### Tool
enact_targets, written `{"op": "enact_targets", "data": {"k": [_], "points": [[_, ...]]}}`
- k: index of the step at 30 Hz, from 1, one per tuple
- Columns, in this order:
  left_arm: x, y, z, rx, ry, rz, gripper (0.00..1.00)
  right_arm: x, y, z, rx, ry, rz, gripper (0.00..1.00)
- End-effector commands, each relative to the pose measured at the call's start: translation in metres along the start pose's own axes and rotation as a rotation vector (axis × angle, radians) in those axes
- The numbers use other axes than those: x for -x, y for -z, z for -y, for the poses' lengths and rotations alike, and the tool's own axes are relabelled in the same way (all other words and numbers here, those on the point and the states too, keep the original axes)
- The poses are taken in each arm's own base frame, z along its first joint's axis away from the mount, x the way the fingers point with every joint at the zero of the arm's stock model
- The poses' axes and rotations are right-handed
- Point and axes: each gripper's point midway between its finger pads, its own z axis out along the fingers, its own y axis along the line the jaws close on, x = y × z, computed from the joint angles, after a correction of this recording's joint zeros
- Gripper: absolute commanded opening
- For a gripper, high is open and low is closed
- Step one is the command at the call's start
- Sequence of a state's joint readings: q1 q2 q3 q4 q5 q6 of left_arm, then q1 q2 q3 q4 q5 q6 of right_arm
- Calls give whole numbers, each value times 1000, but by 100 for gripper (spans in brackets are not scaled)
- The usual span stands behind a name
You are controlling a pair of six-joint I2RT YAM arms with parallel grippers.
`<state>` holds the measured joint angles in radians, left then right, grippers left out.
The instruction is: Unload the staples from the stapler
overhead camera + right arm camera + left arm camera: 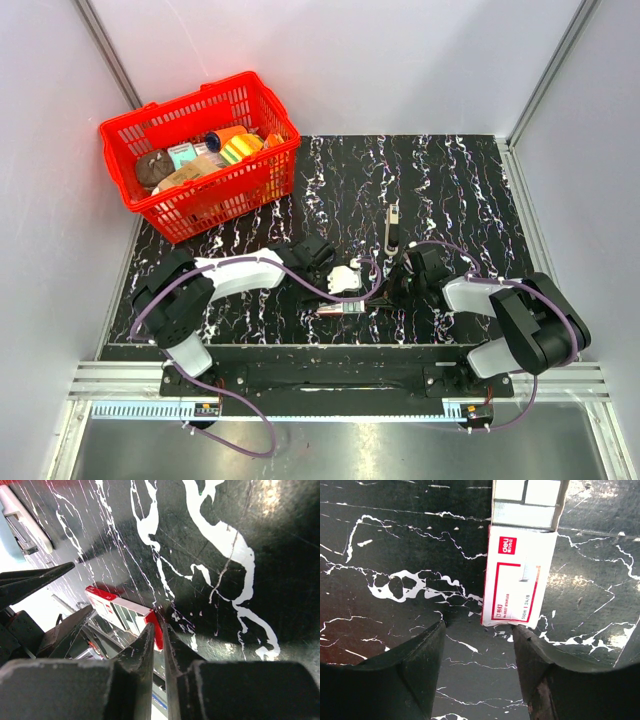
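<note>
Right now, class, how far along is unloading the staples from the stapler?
Done: unclear; the stapler lies apart, untouched, its load not visible. In hand: the left hand, open, and the right hand, closed, sit at the staple box, its tray slid out. Left: probably emptying the stapler itself.

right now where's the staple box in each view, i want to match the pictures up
Top external: staple box low centre of the picture.
Left wrist: staple box upper centre-right, tray slid out toward the top edge.
Right wrist: staple box lower centre-left, red end at the right end effector tips.
Shared landmark: black white-veined tabletop.
</note>
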<state>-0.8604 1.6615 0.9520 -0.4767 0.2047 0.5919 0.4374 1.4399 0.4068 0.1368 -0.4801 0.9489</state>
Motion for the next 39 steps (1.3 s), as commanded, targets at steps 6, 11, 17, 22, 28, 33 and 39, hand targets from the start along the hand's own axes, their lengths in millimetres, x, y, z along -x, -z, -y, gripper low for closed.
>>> {"op": "enact_targets", "data": {"k": [6,11,17,22,28,33,39], "points": [[15,-3,-5,12,1,26,60,-9,-9,9,-62,5,-8,16],[17,-2,-6,13,2,27,60,-12,-13,4,-91,40,-2,16],[18,-3,-6,12,5,29,60,-15,-18,-1,-116,66,1,15],[20,-3,-7,9,2,28,60,-20,-27,-7,-131,87,-14,14],[22,-6,-10,13,7,18,60,-20,-35,-14,-126,104,-27,14],[28,-5,-11,12,2,29,60,-25,-42,-18,-132,118,-42,14],[28,-6,-10,14,0,26,60,-35,-48,-17,-137,121,-73,14]]}}
